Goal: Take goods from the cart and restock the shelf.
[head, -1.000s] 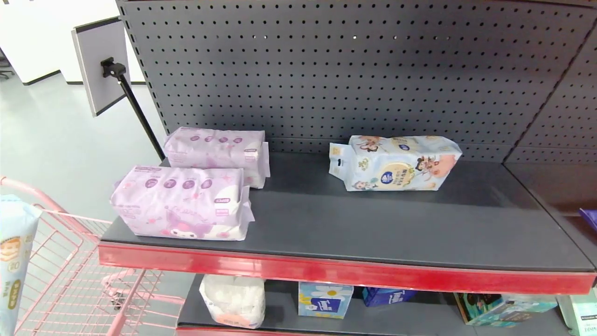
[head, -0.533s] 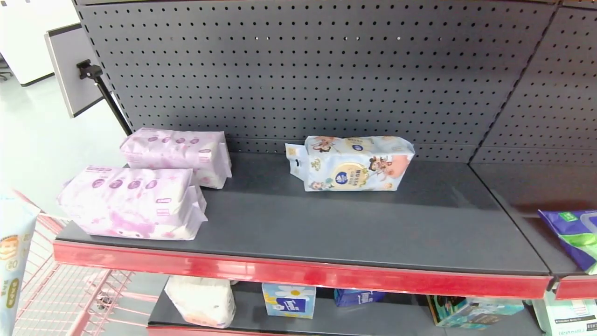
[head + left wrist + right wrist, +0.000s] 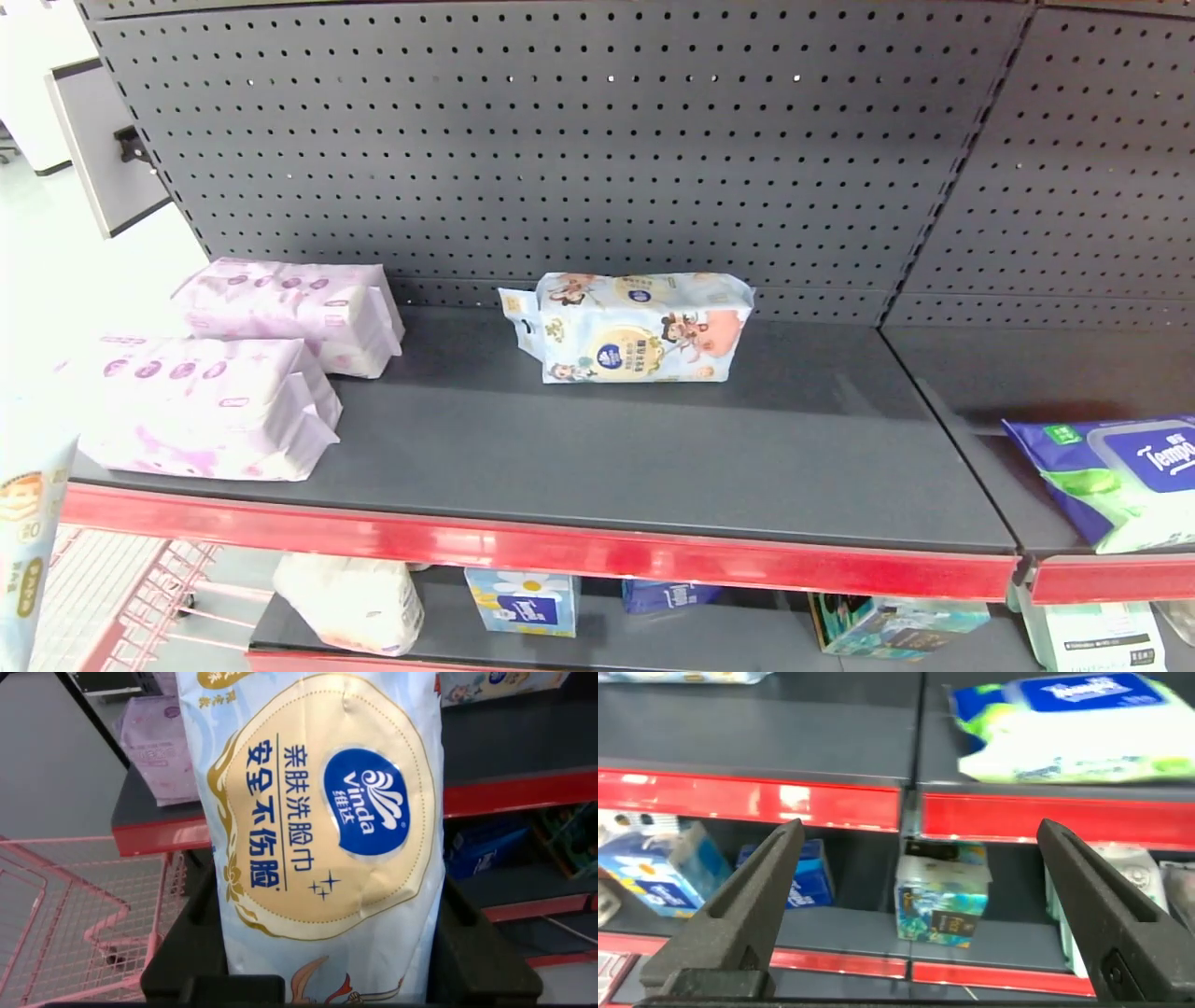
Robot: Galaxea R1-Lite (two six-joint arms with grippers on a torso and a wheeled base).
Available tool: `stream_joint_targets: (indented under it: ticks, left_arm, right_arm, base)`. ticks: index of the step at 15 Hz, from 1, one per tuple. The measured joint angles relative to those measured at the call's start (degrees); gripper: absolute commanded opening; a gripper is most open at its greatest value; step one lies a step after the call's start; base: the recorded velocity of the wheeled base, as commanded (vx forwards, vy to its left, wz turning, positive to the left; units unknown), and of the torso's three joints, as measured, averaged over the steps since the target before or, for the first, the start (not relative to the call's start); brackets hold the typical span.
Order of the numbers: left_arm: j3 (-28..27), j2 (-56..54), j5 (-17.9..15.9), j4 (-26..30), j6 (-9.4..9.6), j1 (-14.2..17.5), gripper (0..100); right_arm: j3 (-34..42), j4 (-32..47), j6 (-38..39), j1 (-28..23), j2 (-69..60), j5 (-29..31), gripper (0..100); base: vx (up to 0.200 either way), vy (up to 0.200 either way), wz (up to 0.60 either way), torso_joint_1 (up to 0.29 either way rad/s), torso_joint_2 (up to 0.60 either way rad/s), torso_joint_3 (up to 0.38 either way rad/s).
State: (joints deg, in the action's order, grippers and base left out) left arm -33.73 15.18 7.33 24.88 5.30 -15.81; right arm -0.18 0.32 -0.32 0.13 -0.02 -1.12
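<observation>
Restock check: left hand [image 3: 329,882] grips tissue pack [image 3: 318,812], right hand [image 3: 920,831] open.
It stands upright at the head view's lower left, near the shelf [image 3: 597,448] and pink cart [image 3: 140,597].

bright overhead light, glare at left

**Middle and right of the shelf open; left end blocked**

The shelf board [image 3: 653,448] lies bare from the red front edge [image 3: 532,546] back across its middle and right, as far as the divider upright [image 3: 943,187]. A near purple pack [image 3: 196,406] and a far purple pack [image 3: 289,313] block the left end. A cartoon-printed pack [image 3: 639,327] sits far back at the middle, just before the pegboard wall [image 3: 560,140], with bare board near and right of it. A wipes pack [image 3: 1111,481] takes the neighbouring board's near edge. The left gripper [image 3: 332,943], clamped on a tall pack [image 3: 318,812], stands before the left end, by the pink cart [image 3: 121,607].
</observation>
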Motion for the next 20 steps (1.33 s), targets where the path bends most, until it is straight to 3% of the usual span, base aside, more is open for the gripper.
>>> stream_joint_targets:
  ticks: [6,8,12,14,16,20]
  left_arm:
    - [-0.1,0.2,0.2,-0.2,0.90,0.2,0]
    - [-0.2,1.4,-0.4,-2.2,1.15,0.2,0]
    - [0.2,5.8,0.7,-8.3,1.27,0.5,0]
    - [-0.1,6.9,1.0,-8.4,2.68,0.7,0]
    - [-1.1,7.2,1.1,-8.3,5.12,0.5,0]
    - [-2.3,6.9,1.1,-7.7,5.80,0.4,0]
  right_arm:
    - [-1.5,0.1,-0.4,0.0,0.8,1.5,100]
    - [-9.4,0.0,1.2,0.2,5.4,1.1,100]
    - [-31.9,-0.4,1.2,0.4,29.3,-1.1,100]
    - [-37.6,-0.3,-0.3,0.5,39.7,-1.9,100]
    - [-39.0,-0.2,-1.9,0.7,44.6,-4.2,100]
    - [-35.5,-0.5,-3.2,0.7,45.5,-5.3,100]
  base:
    - [0.000,0.000,0.00,0.000,0.00,0.000]
    - [0.000,0.000,0.00,0.000,0.00,0.000]
    - [0.000,0.000,0.00,0.000,0.00,0.000]
    - [0.000,0.000,0.00,0.000,0.00,0.000]
    - [0.000,0.000,0.00,0.000,0.00,0.000]
    - [0.000,0.000,0.00,0.000,0.00,0.000]
